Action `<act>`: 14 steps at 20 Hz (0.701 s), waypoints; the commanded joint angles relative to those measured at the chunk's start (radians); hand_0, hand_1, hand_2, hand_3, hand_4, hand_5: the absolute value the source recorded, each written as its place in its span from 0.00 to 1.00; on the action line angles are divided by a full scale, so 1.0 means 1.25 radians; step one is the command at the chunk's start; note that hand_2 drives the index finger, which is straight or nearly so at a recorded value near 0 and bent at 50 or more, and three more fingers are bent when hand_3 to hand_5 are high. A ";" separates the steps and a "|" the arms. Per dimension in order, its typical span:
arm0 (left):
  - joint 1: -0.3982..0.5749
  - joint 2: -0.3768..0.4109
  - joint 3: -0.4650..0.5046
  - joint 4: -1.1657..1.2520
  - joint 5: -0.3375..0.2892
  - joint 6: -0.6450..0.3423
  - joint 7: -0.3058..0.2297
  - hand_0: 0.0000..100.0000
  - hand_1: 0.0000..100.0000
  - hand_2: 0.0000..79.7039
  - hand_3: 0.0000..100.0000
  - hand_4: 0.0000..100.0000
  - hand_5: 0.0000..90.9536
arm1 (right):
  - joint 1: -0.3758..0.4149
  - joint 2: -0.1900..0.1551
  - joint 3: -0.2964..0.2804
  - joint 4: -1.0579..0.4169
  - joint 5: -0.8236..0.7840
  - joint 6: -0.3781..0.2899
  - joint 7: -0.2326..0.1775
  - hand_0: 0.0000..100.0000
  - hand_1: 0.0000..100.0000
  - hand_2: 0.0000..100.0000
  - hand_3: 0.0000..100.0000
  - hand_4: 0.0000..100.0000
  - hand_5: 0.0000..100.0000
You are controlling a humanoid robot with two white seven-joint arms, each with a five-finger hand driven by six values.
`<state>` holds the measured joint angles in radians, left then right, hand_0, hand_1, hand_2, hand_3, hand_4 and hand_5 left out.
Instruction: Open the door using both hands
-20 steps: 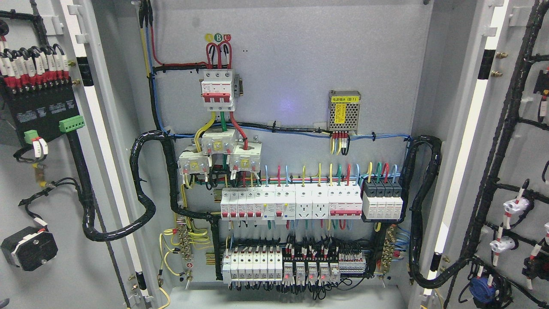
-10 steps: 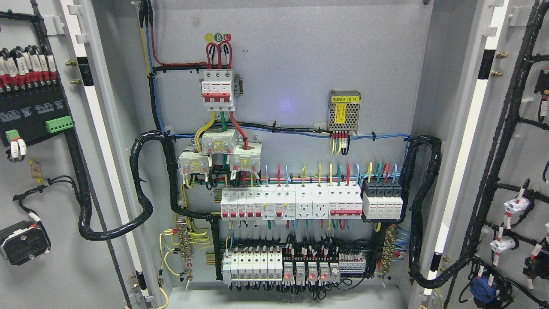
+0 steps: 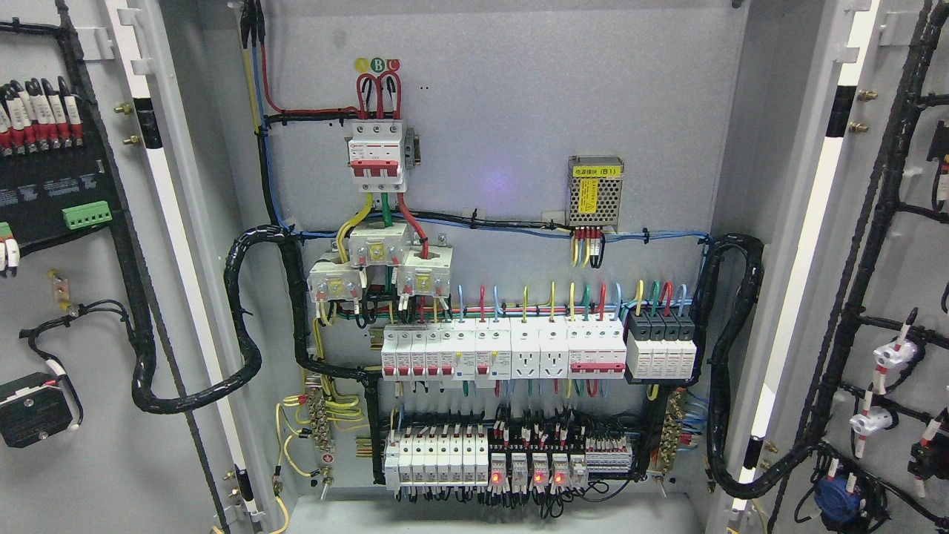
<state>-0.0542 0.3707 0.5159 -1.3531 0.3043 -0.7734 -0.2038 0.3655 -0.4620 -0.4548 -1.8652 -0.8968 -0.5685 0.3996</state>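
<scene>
Two open doors (image 3: 96, 445) flanking wired breakers (image 3: 445, 352), possibly live indicator lights

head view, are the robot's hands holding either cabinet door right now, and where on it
It cannot be told: neither hand shows in this view. Only the inner faces of the left door and right door show, both swung open.

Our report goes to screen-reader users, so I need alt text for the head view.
An electrical cabinet stands with both doors open, the left door and right door swung outward, exposing rows of breakers and coloured wiring. No robot hands are in view.
</scene>
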 commanded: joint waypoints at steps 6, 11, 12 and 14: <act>-0.099 0.037 -0.034 0.204 -0.037 -0.300 -0.005 0.12 0.56 0.00 0.00 0.00 0.00 | 0.012 0.005 -0.012 -0.011 -0.002 -0.002 0.003 0.10 0.13 0.00 0.00 0.00 0.00; -0.117 0.052 -0.034 0.217 -0.037 -0.300 -0.005 0.12 0.56 0.00 0.00 0.00 0.00 | 0.036 0.006 -0.002 -0.077 -0.002 -0.015 0.004 0.10 0.13 0.00 0.00 0.00 0.00; -0.120 0.054 -0.034 0.223 -0.037 -0.300 -0.005 0.12 0.56 0.00 0.00 0.00 0.00 | 0.045 0.005 0.001 -0.091 -0.002 -0.019 0.004 0.10 0.13 0.00 0.00 0.00 0.00; -0.126 0.054 -0.034 0.232 -0.037 -0.300 -0.005 0.12 0.56 0.00 0.00 0.00 0.00 | 0.060 0.003 0.003 -0.109 0.000 -0.023 0.004 0.10 0.13 0.00 0.00 0.00 0.00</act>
<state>-0.1833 0.4111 0.4860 -1.1667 0.2623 -0.7736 -0.2108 0.4037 -0.4583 -0.4603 -1.9072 -0.8987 -0.5893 0.4034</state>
